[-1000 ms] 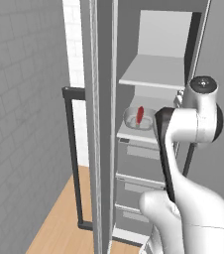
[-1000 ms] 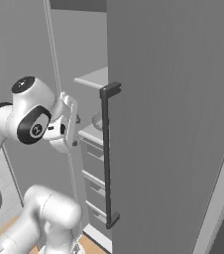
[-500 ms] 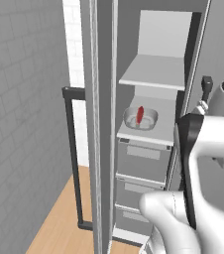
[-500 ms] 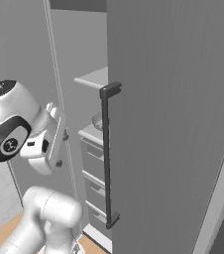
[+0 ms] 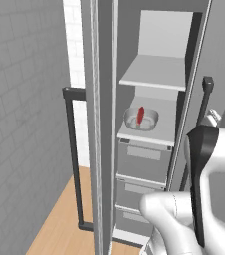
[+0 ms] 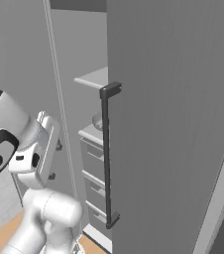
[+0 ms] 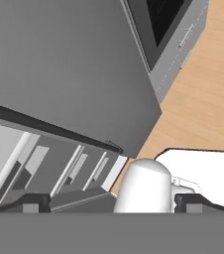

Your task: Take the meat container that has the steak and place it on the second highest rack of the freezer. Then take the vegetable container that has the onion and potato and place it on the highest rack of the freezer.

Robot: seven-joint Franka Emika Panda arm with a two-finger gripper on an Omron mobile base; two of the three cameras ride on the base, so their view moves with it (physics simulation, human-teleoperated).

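A tall grey freezer cabinet [image 5: 154, 124] is seen standing open in the centre of the left base view. A flat grey upper rack [image 5: 154, 74] lies in the upper middle of the frame, and a second grey rack [image 5: 149, 130] lies below it at mid-height. On that lower rack a shallow round metal container [image 5: 141, 118] is set, with a red piece of steak [image 5: 141, 114] standing in it. Below this rack, a stack of grey drawers [image 5: 143, 164] is seen running down towards the wooden floor [image 5: 64, 224] at the lower left.

The open grey freezer door [image 6: 173, 124] fills the right half of the right base view, and a long dark vertical bar handle [image 6: 107, 154] is fixed along its left edge. A second dark bar handle [image 5: 73, 159] is seen left of centre in the left base view, against a grey tiled wall [image 5: 20, 124].

The white arm is seen at the lower right of the left base view and the lower left of the right base view, well apart from the metal container. In the hand view the two dark tips of the jaws [image 7: 112, 202] are seen far apart at the bottom corners, released and grasping nothing. Beyond them the grey door face and the drawer fronts are seen, tilted, with wooden floor at the upper right.
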